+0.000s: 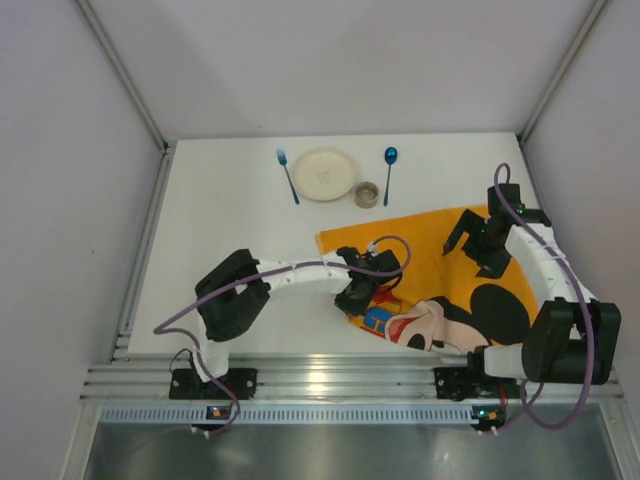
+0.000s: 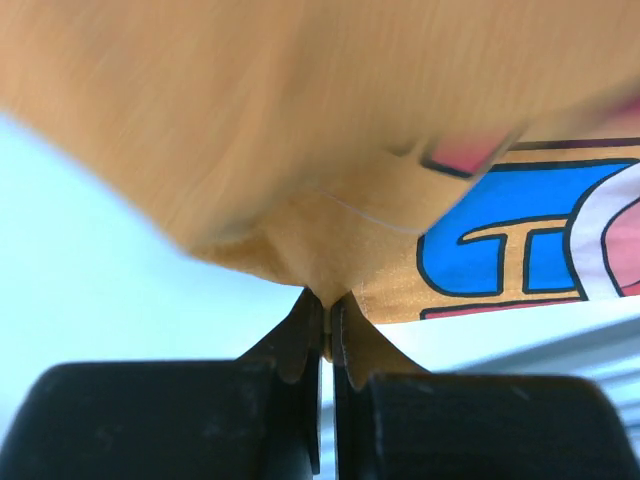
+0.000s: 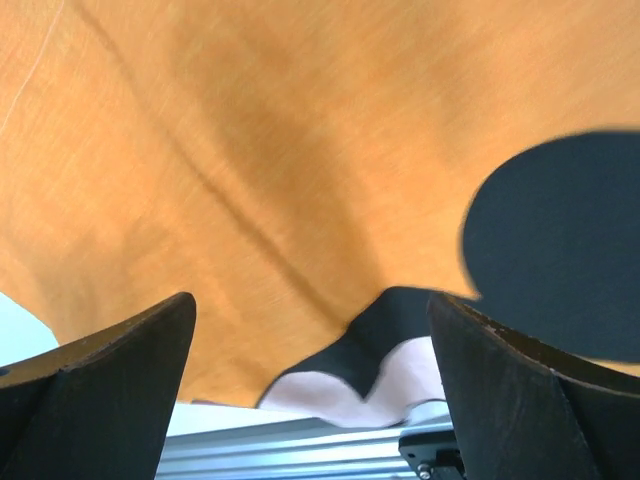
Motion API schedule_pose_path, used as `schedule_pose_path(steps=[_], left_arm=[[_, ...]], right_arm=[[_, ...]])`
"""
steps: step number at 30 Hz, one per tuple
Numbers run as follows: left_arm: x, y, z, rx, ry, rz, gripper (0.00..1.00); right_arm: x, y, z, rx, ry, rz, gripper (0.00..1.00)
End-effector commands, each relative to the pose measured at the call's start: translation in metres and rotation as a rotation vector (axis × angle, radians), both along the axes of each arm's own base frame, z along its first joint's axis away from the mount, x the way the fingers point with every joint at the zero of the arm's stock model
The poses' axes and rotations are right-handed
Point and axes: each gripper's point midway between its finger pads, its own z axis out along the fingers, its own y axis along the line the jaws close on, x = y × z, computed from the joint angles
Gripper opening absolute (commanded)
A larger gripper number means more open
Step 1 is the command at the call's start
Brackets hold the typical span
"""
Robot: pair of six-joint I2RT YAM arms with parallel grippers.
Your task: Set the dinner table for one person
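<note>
Two grippers were at the orange Mickey Mouse cloth mat [image 1: 430,250], which lay skewed on the large flat matte-white dinner table [image 1: 220,200], just on the near side of the round cream plate [image 1: 324,174]. Its long axis ran left to right between the arms. The left gripper [image 1: 360,290], nearer the mat's left edge, had its jaws pressed together on a raised fold of cloth. The right gripper [image 1: 480,245] hovered over the right end, fingers wide apart, holding nothing.
</note>
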Motion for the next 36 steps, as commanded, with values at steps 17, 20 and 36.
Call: schedule_pose_path(steps=[17,20,36], left_arm=[[-0.074,0.205,0.113,-0.001,-0.083,0.655,0.99],[-0.04,0.209,0.104,0.006,-0.153,0.639,0.99],[0.096,0.19,-0.028,0.255,-0.017,0.509,0.97]], right_arm=[[0.057,0.019,-0.001,0.058,-0.083,-0.007,1.0],[0.062,0.043,-0.001,0.062,-0.092,0.065,0.99],[0.084,0.066,-0.008,0.09,-0.11,0.14,0.96]])
